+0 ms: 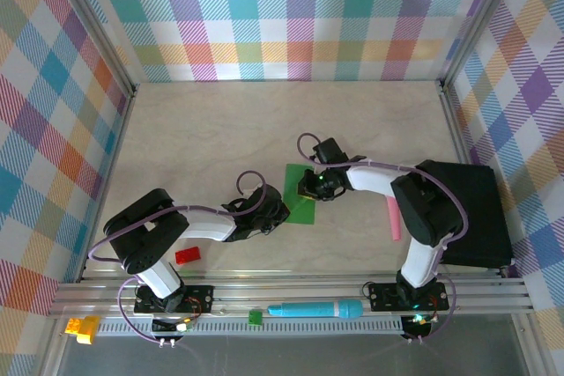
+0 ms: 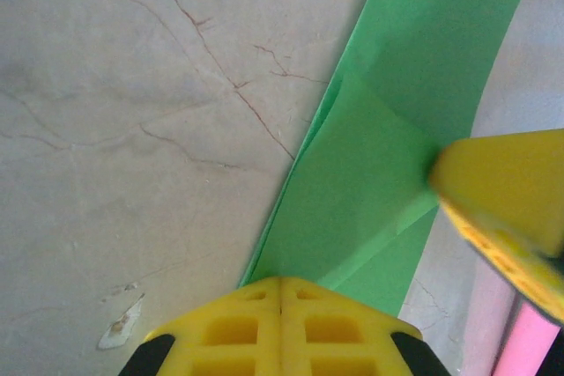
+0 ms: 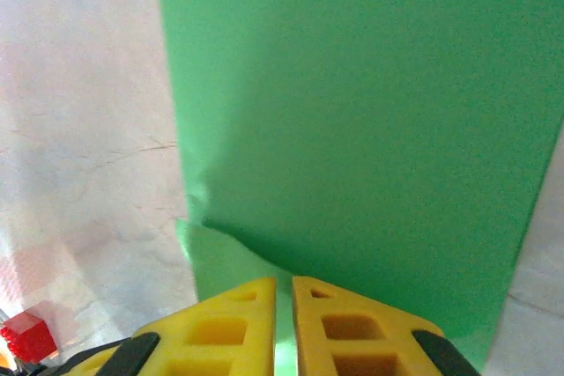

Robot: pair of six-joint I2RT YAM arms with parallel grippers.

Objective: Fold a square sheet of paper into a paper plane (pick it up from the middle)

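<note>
Well, my left gripper (image 2: 280, 286) pinches the square sheet of paper (image 2: 366, 182); my right gripper (image 3: 283, 283) shows a slit between fingers. Whether it grips, I cannot tell.

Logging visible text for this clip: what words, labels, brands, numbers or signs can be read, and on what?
No readable text.
The green paper, red block and black box look plain; any print on the teal marker is too small to read.

Green, beige and checks
The square sheet of paper (image 1: 304, 209) is showing bright green on the beige veined table (image 1: 220, 129); the walls (image 1: 291, 15) are wearing pastel checks; a block (image 1: 187, 255) at near left is showing red.
</note>
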